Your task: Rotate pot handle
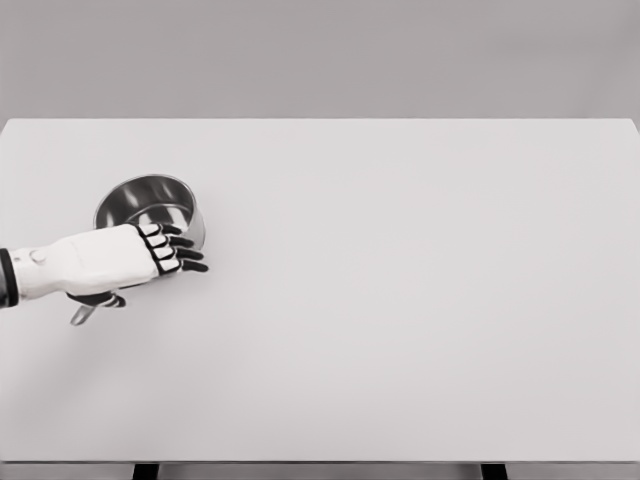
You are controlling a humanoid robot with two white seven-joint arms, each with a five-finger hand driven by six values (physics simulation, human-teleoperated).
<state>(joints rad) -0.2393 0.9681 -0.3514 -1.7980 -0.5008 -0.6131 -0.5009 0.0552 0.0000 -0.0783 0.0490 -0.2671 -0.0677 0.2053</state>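
Pot (pixel 150 203) sits far left on the counter (pixel 400 300); my left hand (pixel 135 255) covers its handle (pixel 82 314), fingers curled, grip unconfirmed. I judge contact underway; next, sweep the handle around.

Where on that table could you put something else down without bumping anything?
Nearly anywhere: the table is bare from the steel pot rightward to its right edge, and along the front. Only the left side is crowded, where the left robot hand lies over the pot's handle.
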